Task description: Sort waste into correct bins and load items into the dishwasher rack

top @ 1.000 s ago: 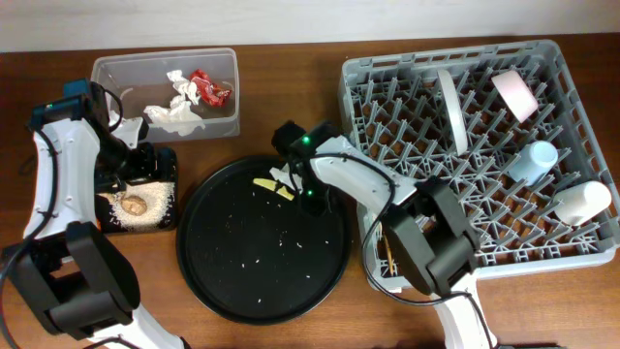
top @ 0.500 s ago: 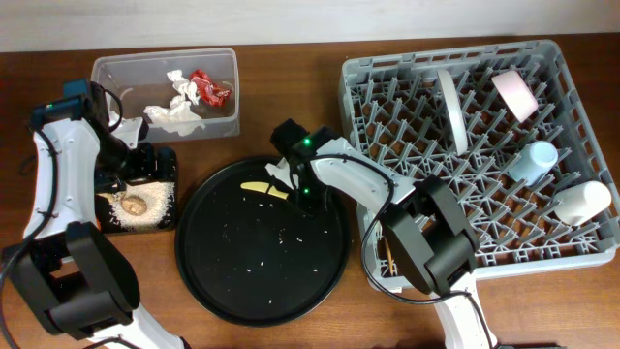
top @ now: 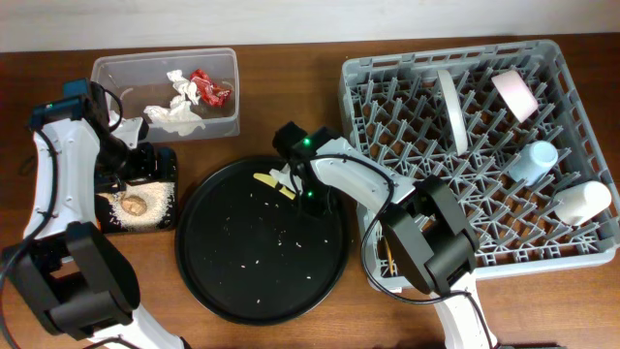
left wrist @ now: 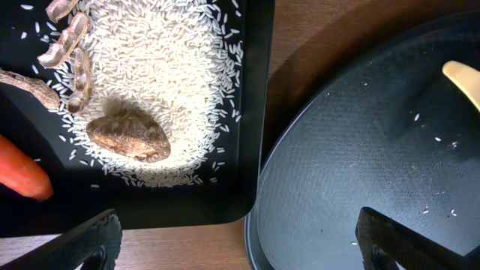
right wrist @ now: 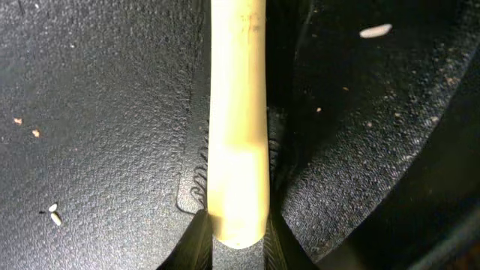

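My right gripper is shut on the yellow utensil over the upper part of the large round black tray; in the right wrist view the pale handle sits clamped between the fingers. My left gripper is open and empty above the shallow black bin, which holds pale grains, a brown lump and an orange carrot. The clear tub holds the red wrapper and white tissue. The grey rack holds the white plate, pink bowl, light-blue cup and white cup.
Loose grains are scattered on the round tray's floor. Tan pod-like scraps lie in the black bin's corner. Thin wooden chopsticks show at the rack's lower left edge. Bare wooden table lies between tub and rack.
The yellow utensil in my right gripper has swung: it lay flatter and further left half a second ago, and now points back toward the upper middle of the round tray. The left arm has not moved.
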